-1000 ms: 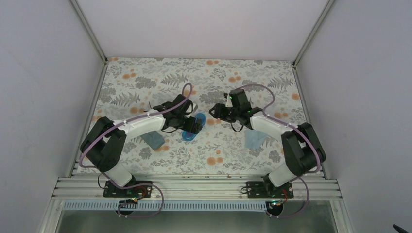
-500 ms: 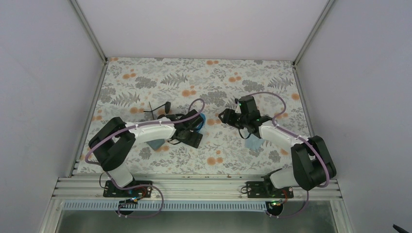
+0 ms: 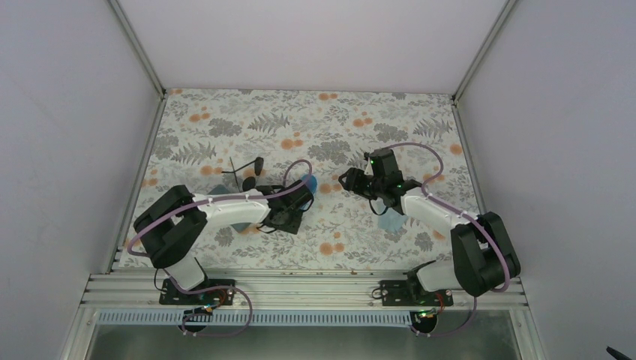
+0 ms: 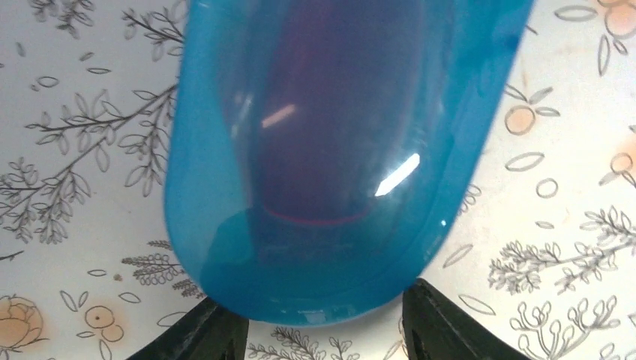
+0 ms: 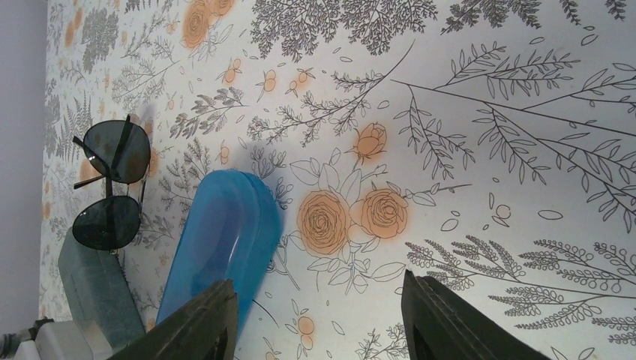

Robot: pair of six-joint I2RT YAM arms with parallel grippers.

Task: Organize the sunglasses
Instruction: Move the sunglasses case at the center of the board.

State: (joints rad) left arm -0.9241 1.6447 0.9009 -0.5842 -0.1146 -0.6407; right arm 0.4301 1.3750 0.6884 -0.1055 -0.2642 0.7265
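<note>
The black sunglasses (image 3: 247,174) (image 5: 112,180) lie folded on the floral table, left of centre. A translucent blue case (image 4: 322,150) (image 5: 225,240) (image 3: 310,184) lies shut beside them, mostly under my left wrist in the top view. Through its lid shows a dark shape with a pink-red rim (image 4: 307,217), seemingly the pink-red sunglasses. My left gripper (image 4: 326,334) (image 3: 298,199) has its fingertips (image 4: 217,337) on either side of the case's rounded near end, right against it; whether they press it does not show. My right gripper (image 5: 319,319) (image 3: 346,180) hovers open and empty just right of the case.
A grey case (image 5: 97,289) (image 3: 241,223) lies by the left arm, near the black sunglasses. A light blue cloth (image 3: 391,221) lies under the right forearm. Walls close the table (image 3: 315,112) on three sides.
The left gripper has drawn back along the blue case to its near end and its jaws have narrowed. The right arm shifted slightly right, then held still.
</note>
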